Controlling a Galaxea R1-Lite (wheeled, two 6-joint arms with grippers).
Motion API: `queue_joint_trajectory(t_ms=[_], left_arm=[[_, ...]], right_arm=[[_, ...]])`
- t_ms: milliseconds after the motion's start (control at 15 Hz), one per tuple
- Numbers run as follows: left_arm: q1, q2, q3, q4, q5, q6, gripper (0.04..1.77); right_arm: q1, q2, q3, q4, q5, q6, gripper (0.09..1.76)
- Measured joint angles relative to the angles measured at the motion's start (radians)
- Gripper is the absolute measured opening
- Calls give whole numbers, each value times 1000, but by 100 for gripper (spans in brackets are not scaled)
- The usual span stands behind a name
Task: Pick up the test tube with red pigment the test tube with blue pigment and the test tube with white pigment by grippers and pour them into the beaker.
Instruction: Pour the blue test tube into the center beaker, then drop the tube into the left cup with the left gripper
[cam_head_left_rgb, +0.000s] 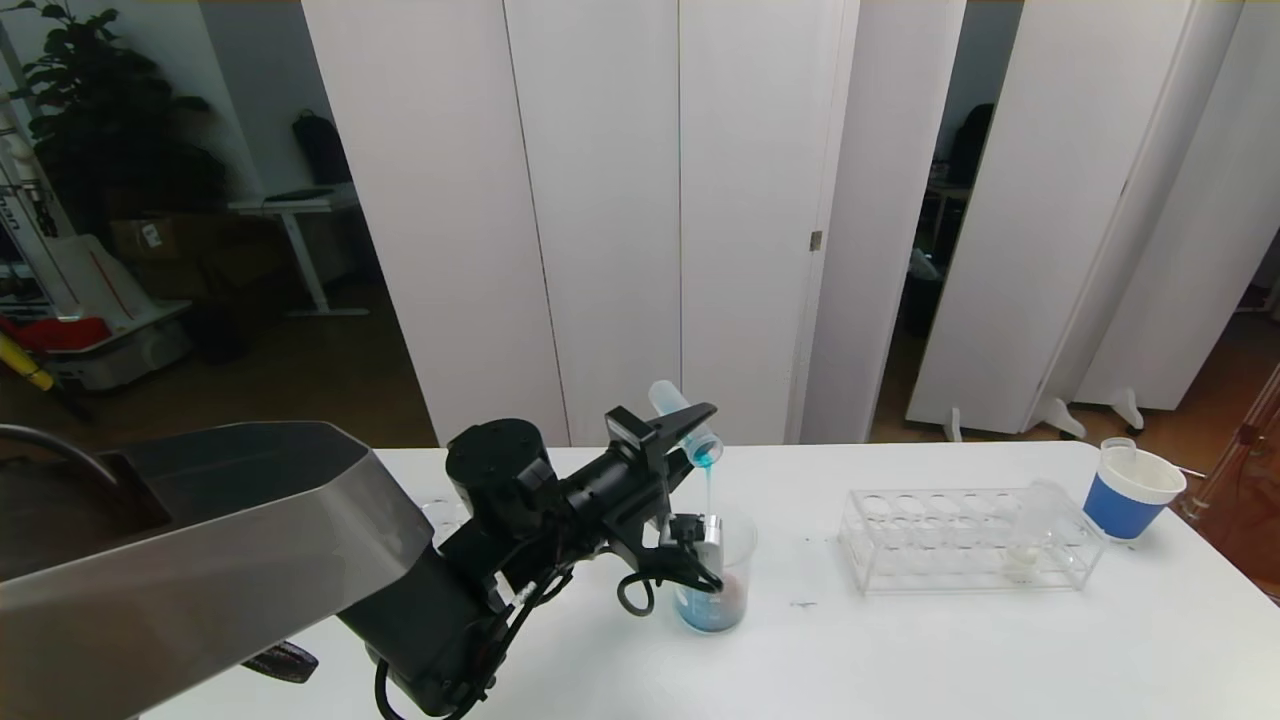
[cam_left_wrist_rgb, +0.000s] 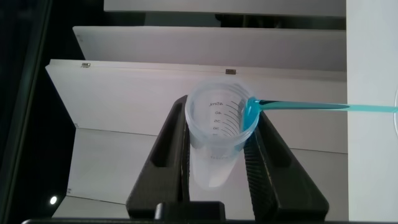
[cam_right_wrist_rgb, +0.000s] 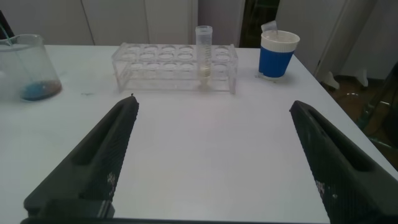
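Observation:
My left gripper (cam_head_left_rgb: 688, 425) is shut on the test tube with blue pigment (cam_head_left_rgb: 683, 418), which it holds tipped mouth-down above the beaker (cam_head_left_rgb: 738, 560). A thin blue stream (cam_head_left_rgb: 708, 490) runs from the tube's lip into the beaker, which holds blue liquid with a reddish patch. In the left wrist view the fingers (cam_left_wrist_rgb: 270, 155) clamp the clear tube (cam_left_wrist_rgb: 217, 124) on both sides, and blue liquid (cam_left_wrist_rgb: 311, 107) leaves its rim. The test tube with white pigment (cam_head_left_rgb: 1030, 530) stands upright in the clear rack (cam_head_left_rgb: 950, 545). My right gripper (cam_right_wrist_rgb: 211, 112) hangs open over bare table. The test tube with red pigment sticks out of the paper cup.
A blue-sleeved white paper cup (cam_head_left_rgb: 1132, 490) stands at the far right behind the rack, near the table's right edge. The right wrist view shows the rack (cam_right_wrist_rgb: 174, 62), the cup (cam_right_wrist_rgb: 278, 55) and the beaker (cam_right_wrist_rgb: 25, 62). White screens stand behind the table.

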Motion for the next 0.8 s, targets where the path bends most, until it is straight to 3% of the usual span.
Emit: queue_joint_trajectory(t_ms=[800], left_arm=[[0, -14, -8, 0, 0, 1, 59]], right_arm=[[0, 0, 0, 0, 0, 0, 175]])
